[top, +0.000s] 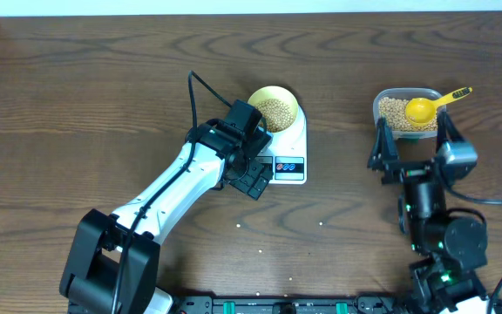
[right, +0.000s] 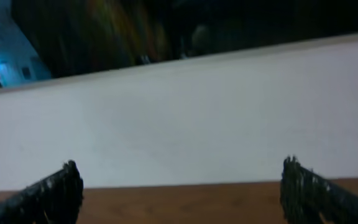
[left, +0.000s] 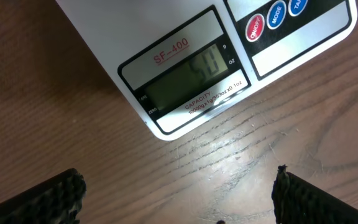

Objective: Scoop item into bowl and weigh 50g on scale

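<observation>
Overhead view: the white digital scale [top: 289, 161] stands mid-table, toward the far edge. The clear plastic tub [top: 396, 91] sits well apart, nearer the right edge.
Step in hand: probably checking the weight. The left wrist view looks straight at the display [left: 188, 78]; its faint digits may read fifty, but I cannot be sure.
Next move: calls for a clear reading, then adding or removing beans if it is off.
Bowl: the pale yellow bowl [top: 274, 90] rests on the scale's far end and holds a mound of beige beans [top: 274, 112].
Tub: holds more beans, with the yellow scoop [top: 420, 110] lying in them.
Left gripper [top: 253, 180]: jaws spread and empty, at the scale's near edge.
Right gripper [top: 412, 144]: jaws spread and empty, just before the tub.
Table [top: 77, 105]: a few stray beans [top: 322, 223] lie toward the near edge.
</observation>
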{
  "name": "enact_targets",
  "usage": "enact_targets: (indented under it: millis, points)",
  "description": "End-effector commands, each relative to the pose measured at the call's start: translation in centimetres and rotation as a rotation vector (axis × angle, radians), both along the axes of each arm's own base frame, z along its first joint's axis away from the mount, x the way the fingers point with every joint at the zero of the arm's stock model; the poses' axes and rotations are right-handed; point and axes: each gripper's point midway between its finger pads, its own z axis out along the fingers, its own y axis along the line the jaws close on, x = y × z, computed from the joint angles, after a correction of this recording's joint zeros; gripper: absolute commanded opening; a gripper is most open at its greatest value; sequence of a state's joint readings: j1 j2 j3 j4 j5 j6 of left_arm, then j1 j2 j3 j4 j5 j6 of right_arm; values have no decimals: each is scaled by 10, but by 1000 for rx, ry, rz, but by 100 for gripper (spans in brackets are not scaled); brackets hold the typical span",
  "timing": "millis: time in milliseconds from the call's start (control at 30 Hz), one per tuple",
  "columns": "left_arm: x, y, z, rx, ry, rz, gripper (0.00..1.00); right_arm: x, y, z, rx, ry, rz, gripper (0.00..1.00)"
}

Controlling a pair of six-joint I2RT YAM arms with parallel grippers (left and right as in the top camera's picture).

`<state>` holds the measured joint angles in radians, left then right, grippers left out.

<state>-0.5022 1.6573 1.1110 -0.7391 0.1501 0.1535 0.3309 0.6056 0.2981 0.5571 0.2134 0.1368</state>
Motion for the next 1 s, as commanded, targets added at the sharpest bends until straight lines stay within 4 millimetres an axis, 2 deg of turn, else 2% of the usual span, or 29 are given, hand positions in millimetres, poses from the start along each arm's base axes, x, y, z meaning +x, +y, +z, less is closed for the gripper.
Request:
enact_targets:
  millis: [0, 200, 467, 800, 967]
  points:
    - [-2, 3, -3, 16, 7, 11, 98, -4, -8, -19, 104, 11, 2, 99]
    - [-2, 3, -3, 16, 7, 11, 98, -20, -32, -38, 283, -34, -13, 99]
    - [-2, 3, -3, 16, 7, 11, 98, -29, -40, -62, 259, -15, -16, 99]
    - [-2, 3, -3, 16, 7, 11, 98, -44, -34, -66, -5, -23, -15, 99]
    - [-2, 3, -3, 16, 7, 11, 98, -46, -33, -77, -137, 2, -23, 99]
